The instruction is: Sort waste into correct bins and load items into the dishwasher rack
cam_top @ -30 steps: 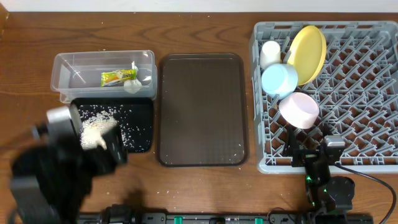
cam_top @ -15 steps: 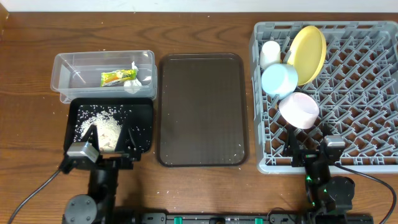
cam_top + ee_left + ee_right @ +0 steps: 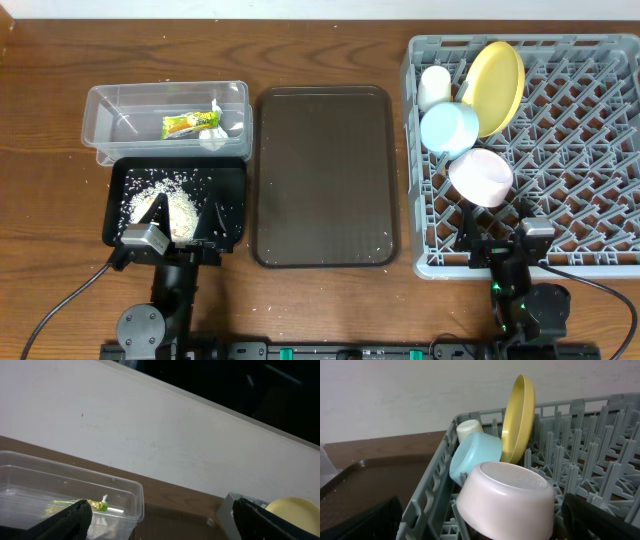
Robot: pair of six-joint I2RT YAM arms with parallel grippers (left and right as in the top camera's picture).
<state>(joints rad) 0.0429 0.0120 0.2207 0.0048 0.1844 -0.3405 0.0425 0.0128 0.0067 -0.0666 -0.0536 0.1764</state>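
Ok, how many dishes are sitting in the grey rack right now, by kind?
Plates: 1, the yellow plate
Bowls: 2, the blue bowl and the pink bowl
Cups: 1, the white cup
Total: 4

Even, soft light; sharp overhead.

Brown wooden bench point(image 3: 50, 80). On it: clear tub point(image 3: 130, 100) back-left, black tray point(image 3: 230, 190) right against its front, brown serving tray point(image 3: 322, 175) just beside both, grey rack point(image 3: 580, 150) far right.
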